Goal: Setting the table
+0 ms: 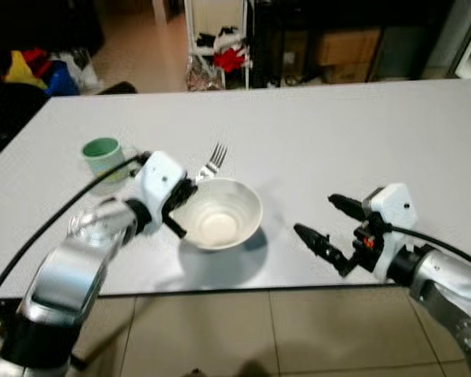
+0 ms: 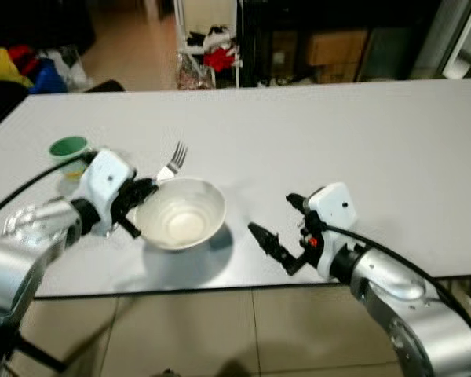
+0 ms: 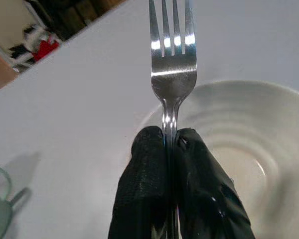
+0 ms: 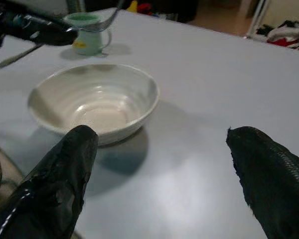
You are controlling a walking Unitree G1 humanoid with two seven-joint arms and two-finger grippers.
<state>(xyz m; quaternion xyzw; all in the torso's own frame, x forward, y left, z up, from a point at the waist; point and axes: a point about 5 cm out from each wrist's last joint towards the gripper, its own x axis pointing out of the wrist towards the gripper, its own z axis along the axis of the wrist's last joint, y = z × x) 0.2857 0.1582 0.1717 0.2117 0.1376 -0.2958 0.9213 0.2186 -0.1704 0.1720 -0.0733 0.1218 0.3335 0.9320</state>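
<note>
A white bowl [image 1: 218, 214] stands on the white table [image 1: 322, 133] near its front edge. My left gripper [image 1: 182, 191] is shut on the handle of a silver fork [image 1: 211, 162], just left of the bowl's rim, with the tines pointing away over the table. In the left wrist view both fingers [image 3: 148, 189] pinch the fork [image 3: 172, 64] beside the bowl [image 3: 239, 149]. My right gripper [image 1: 323, 223] is open over the table to the right of the bowl, with nothing between its fingers. A green mug [image 1: 104, 155] stands to the left.
The table's front edge runs just below the bowl, with tiled floor [image 1: 243, 330] beneath. Behind the table stand a white rack with clothes [image 1: 218, 47], cardboard boxes [image 1: 341, 51] and coloured bags [image 1: 35, 69] on the floor. A black cable [image 1: 39, 228] trails along my left arm.
</note>
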